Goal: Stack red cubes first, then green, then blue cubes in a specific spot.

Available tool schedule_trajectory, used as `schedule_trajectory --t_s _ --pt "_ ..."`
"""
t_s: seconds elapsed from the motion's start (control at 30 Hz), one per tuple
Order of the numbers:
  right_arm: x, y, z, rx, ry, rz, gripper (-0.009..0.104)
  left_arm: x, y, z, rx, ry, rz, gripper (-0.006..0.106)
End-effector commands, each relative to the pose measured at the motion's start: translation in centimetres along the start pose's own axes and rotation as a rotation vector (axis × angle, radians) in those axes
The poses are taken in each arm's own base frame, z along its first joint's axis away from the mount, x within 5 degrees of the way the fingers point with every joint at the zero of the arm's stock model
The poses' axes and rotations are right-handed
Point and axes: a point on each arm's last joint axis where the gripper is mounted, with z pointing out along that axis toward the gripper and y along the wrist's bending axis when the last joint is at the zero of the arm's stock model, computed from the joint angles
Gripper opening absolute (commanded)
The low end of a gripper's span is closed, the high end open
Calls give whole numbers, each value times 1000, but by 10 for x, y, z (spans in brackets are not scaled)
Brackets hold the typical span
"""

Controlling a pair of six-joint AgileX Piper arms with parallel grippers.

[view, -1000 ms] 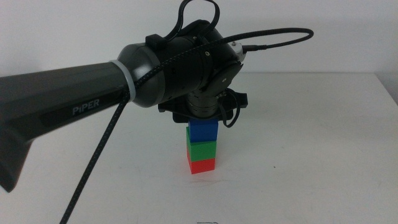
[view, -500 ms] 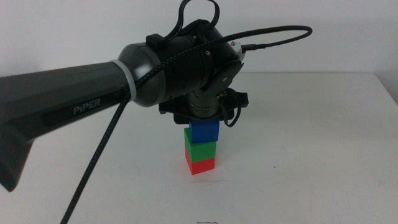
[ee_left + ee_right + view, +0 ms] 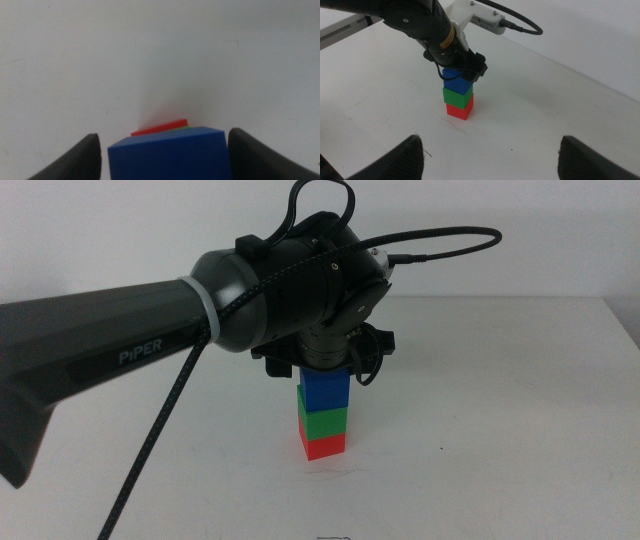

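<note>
A stack of three cubes stands mid-table: the red cube point(image 3: 323, 444) at the bottom, the green cube point(image 3: 322, 420) on it, the blue cube point(image 3: 326, 392) on top. My left gripper point(image 3: 325, 378) hangs straight over the stack. In the left wrist view its jaws stand open on either side of the blue cube point(image 3: 167, 155), with a narrow gap on each side, and a sliver of the red cube point(image 3: 160, 127) shows past it. My right gripper point(image 3: 490, 160) waits open, well back from the stack point(image 3: 458, 96), and holds nothing.
The white tabletop point(image 3: 500, 430) around the stack carries no other objects. The left arm's dark body and its cable point(image 3: 160, 430) cross the left half of the middle view. The table's far edge meets a white wall.
The left gripper's jaws have opened wider. The blue cube now sits square on the green one.
</note>
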Motion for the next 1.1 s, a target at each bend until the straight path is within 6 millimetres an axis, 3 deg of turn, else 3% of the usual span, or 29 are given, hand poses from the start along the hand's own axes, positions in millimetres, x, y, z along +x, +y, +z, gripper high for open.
schedule_trajectory --t_s 0.0,0.13,0.53,0.73,0.87,1.07 --pt "-11 -2 -3 12 -87 -20 89 -13 2 -29 49 -88 7 87" --pt "-11 -2 -3 12 -87 -20 89 -15 7 -44 59 -107 57 90" --pt "-11 -2 -3 12 -87 -20 89 -23 56 -164 214 -325 247 90" --pt "-11 -2 -3 12 -87 -20 89 -14 85 -204 214 -357 240 90" --pt "-12 -1 -2 12 -83 -21 89 -10 120 -224 177 -373 194 90" --pt "-12 -2 -1 20 -82 -26 89 7 194 -242 176 -422 132 90"
